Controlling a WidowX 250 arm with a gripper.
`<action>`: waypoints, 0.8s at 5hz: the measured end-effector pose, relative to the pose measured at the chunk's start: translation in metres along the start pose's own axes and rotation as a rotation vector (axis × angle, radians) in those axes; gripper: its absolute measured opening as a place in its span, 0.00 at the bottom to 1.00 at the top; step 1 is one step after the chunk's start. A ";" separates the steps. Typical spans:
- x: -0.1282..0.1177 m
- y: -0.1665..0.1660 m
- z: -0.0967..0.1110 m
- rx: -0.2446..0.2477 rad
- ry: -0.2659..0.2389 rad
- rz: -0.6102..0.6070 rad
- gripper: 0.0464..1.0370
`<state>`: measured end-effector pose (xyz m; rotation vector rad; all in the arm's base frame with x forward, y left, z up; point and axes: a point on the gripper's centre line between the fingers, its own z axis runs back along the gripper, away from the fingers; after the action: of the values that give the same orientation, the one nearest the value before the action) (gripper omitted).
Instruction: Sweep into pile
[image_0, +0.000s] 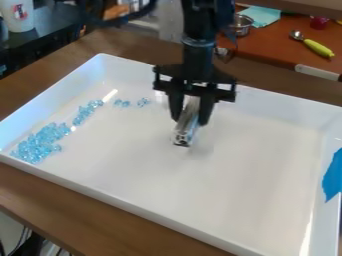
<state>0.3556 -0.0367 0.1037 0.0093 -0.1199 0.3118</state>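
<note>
While the brown counter (67, 212) bore a white tray (234, 190), the pincer (190, 122), upper centre, was clamped on a shiny tool (184, 136); blue beads (41, 143) lay in the tray at left, a red-marked cup (18, 16) stood upper left, blue tape (332, 176) clung far right, and a scoop (318, 48) lay upper right.

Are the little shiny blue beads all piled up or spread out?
Spread out: many blue beads lie near the left corner of the white tray; others trail away.
</note>
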 end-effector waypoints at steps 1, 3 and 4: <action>0.009 0.003 -0.010 0.002 0.033 0.068 0.45; 0.019 0.007 -0.024 0.011 0.060 0.108 0.45; 0.023 0.015 -0.024 0.021 0.054 0.146 0.45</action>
<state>0.3757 -0.0149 0.0826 0.0126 -0.0634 0.4586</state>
